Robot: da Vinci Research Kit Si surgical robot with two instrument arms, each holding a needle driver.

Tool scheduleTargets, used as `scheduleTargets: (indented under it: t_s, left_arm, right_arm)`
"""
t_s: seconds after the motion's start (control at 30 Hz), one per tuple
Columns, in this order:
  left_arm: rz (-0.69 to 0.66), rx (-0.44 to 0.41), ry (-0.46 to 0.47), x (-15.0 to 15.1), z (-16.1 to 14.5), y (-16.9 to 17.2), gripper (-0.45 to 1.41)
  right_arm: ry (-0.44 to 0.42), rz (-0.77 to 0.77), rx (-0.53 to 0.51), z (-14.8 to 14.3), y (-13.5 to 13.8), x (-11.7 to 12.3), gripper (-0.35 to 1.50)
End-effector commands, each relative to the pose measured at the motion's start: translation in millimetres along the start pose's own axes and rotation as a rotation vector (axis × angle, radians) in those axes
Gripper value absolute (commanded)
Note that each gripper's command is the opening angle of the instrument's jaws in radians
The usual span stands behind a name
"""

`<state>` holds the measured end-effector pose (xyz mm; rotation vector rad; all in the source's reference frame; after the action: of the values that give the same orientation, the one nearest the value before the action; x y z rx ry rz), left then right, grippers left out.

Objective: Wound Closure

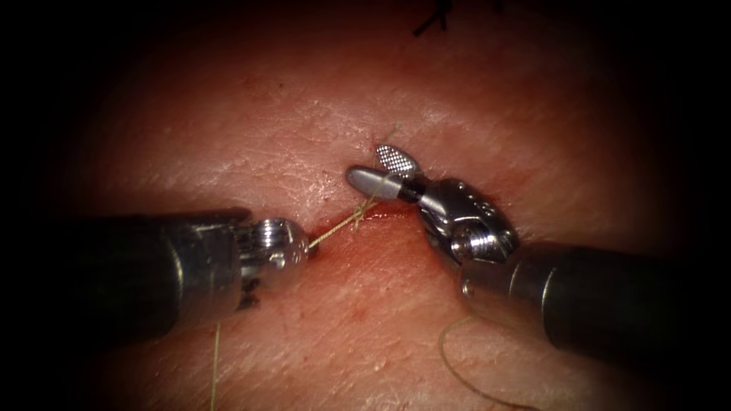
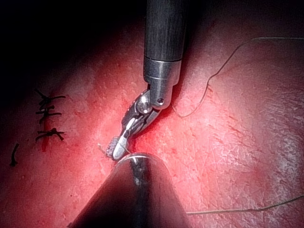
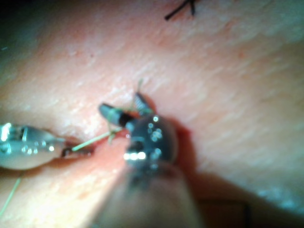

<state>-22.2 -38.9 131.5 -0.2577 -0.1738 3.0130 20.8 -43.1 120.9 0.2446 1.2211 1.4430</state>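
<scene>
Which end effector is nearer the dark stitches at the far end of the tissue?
Right. The right end effector, jaws open, lies closer below the dark stitches; the left end effector, holding the thread, sits farther down and left.

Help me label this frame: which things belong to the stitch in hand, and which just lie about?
In the job:
- left pincer, shut on the thread
- right pincer, jaws open around that thread
- cut in the tissue

Lying about:
- dark finished stitches
- slack thread loop
- red fluid
</scene>
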Motion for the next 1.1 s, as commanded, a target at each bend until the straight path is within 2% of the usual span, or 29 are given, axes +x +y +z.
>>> scheduleTargets:
  t_s: [0.03,0.63,0.87,0.97,1.0,1.03,1.07,1.1]
  left_arm:
    - [0.000,0.000,0.000,0.4,0.6,-0.1,-0.45]
    - [-0.005,-0.013,0.001,1.8,-1.1,-0.4,-0.45]
    - [-0.005,-0.015,0.002,2.3,-1.1,-0.4,-0.45]
    - [-0.005,-0.015,0.002,2.3,-1.1,-0.4,-0.45]
    - [-0.005,-0.015,0.002,2.3,-1.1,-0.5,-0.45]
    - [-0.004,-0.015,0.002,2.3,-1.2,-0.5,-0.45]
    - [-0.004,-0.015,0.002,2.3,-1.2,-0.4,-0.45]
    - [-0.003,-0.015,0.003,2.2,-1.2,-0.4,-0.45]
  right_arm:
    - [-0.006,-0.004,0.003,0.6,0.1,-0.3,0.64]
    - [-0.021,-0.059,-0.081,0.4,1.7,0.6,0.67]
    - [-0.022,-0.060,-0.094,1.5,2.1,0.9,0.66]
    - [-0.045,-0.069,-0.085,2.3,2.5,0.3,0.49]
    - [-0.055,-0.073,-0.072,2.6,2.5,-0.1,0.24]
    - [-0.064,-0.075,-0.064,2.7,2.6,-0.4,-0.12]
    - [-0.075,-0.078,-0.053,2.8,2.5,-0.7,-0.35]
    - [-0.089,-0.080,-0.043,2.9,2.5,-1.0,-0.35]
